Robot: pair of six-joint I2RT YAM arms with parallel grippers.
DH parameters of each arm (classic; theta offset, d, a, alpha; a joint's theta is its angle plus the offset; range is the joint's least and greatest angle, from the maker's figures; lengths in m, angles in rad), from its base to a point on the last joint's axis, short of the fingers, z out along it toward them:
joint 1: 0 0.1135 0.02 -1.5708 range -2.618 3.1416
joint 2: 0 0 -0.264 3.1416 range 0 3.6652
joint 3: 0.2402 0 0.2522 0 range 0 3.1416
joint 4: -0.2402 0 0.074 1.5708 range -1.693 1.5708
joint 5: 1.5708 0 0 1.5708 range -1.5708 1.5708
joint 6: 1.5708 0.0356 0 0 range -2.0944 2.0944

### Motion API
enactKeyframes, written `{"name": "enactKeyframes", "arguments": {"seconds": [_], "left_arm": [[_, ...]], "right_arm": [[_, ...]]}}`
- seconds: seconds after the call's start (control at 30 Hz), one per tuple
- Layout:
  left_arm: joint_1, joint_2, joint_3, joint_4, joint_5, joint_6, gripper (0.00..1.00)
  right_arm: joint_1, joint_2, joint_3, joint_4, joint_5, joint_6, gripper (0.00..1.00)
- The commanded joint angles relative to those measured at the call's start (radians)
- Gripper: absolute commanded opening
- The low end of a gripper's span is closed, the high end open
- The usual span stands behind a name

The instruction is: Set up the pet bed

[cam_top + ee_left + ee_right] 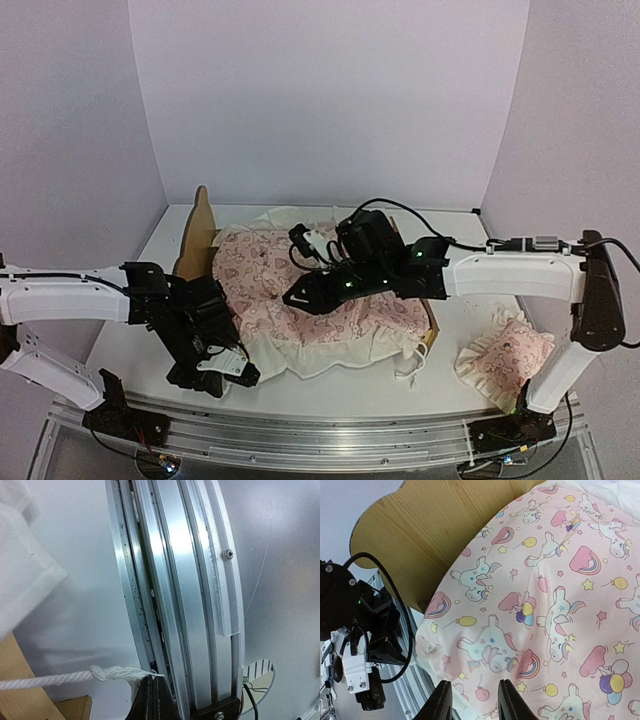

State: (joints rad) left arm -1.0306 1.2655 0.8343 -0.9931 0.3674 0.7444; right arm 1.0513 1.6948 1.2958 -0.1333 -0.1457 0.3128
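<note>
Because the pink cover [335,325] was draped loosely over it, the pet bed [198,240] showed little of itself from above. It sat in the middle of the counter [440,395] with its headboard [415,530] standing upright at the nine o'clock end, and a strip of side rail peeped out at three o'clock. The unicorn print lay over most of the frame, and the cream ruffle spilled past the six o'clock edge.

The right hand [298,297] reached across from three o'clock and hung low over the cover near the headboard. In its own wrist view its fingers [442,700] stood apart with nothing between them, just above the fabric. That pose looked meant either for smoothing the cloth or for taking a fresh pinch of it.

The left hand [222,368] waited off the bed's seven o'clock corner. In its wrist view its fingers were pressed together on the frayed, knotted end of a white cord [60,679], which ran off toward nine o'clock. The aluminium rail [175,605] at the counter's near edge filled the background. Holding that tie taut probably served to draw the cover's corner down to the frame.

The pillow [505,360] lay well apart at four o'clock, likely set aside until the cover was seated.
</note>
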Motion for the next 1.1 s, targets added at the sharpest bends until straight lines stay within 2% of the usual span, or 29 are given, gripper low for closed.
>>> {"name": "enactKeyframes", "arguments": {"seconds": [0.0,0.17,0.33,0.43,0.57,0.83,0.9,1.0,1.07], "left_arm": [[-0.004,-0.01,-0.059,0.12,-0.046,0.073,0.0],[-0.025,-0.001,-0.045,0.139,-0.026,0.085,0.0],[-0.094,-0.039,0.056,0.086,0.096,0.068,0.0],[-0.109,-0.045,0.041,0.081,0.125,0.061,0.0],[-0.111,-0.049,-0.084,0.126,0.058,0.092,0.0],[-0.11,-0.057,-0.163,0.152,-0.095,0.153,0.0],[-0.11,-0.061,-0.139,0.16,-0.12,0.14,0.1],[-0.11,-0.071,-0.066,0.143,-0.124,0.113,0.4],[-0.109,-0.083,0.012,0.115,-0.115,0.089,0.52]], "right_arm": [[0.031,-0.06,-0.049,-0.025,0.081,0.019,0.34],[0.05,-0.067,-0.071,-0.027,0.1,0.036,0.35],[0.06,-0.06,-0.08,-0.032,0.099,0.046,0.35],[0.069,-0.063,-0.093,-0.035,0.109,0.049,0.35],[0.083,-0.072,-0.109,-0.04,0.131,0.049,0.35],[0.091,-0.082,-0.112,-0.053,0.146,0.052,0.38],[0.091,-0.098,-0.118,-0.059,0.186,0.059,0.38],[0.09,-0.144,-0.127,-0.111,0.292,0.083,0.39],[0.091,-0.178,-0.123,-0.207,0.392,0.111,0.4]]}}
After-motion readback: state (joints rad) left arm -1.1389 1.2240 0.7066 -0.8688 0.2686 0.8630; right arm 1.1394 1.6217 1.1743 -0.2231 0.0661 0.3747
